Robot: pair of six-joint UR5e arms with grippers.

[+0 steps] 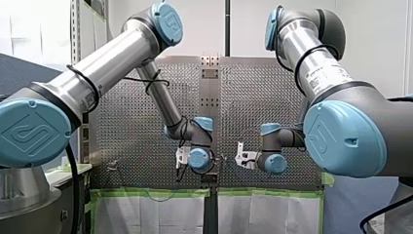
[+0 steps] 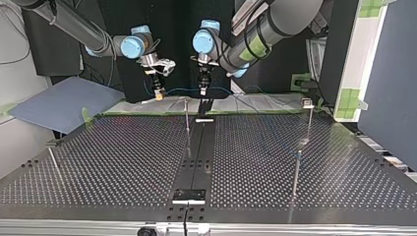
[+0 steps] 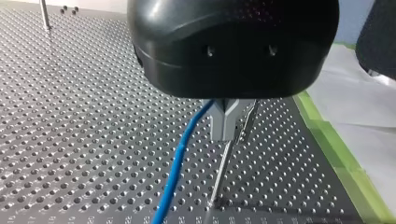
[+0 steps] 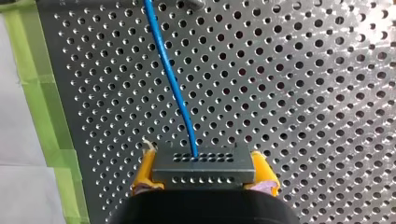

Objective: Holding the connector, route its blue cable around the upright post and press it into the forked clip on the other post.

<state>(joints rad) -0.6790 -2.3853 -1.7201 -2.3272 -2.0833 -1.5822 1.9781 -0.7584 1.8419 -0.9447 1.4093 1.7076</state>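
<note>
Right jaws, yellow-padded, pinch the connector [image 4: 204, 164] across its ends. Left jaws are pressed together about the blue cable [image 3: 175, 172], beside the upright post [image 3: 223, 172]. The cable is judged light and limp, so hold the rigid connector.

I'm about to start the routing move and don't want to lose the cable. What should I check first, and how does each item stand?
1. Connector held between the yellow pads of my right gripper: ok.
2. My left gripper shut on the blue cable: ok.
3. Cable between the two grippers hangs free of snags in the top view: ok.
4. Cable routed round the upright post: not ok, not yet done.
5. Cable pressed into the forked clip: not ok, the clip is bare.
6. Left gripper clear of the post right beside it: cannot tell.
</note>
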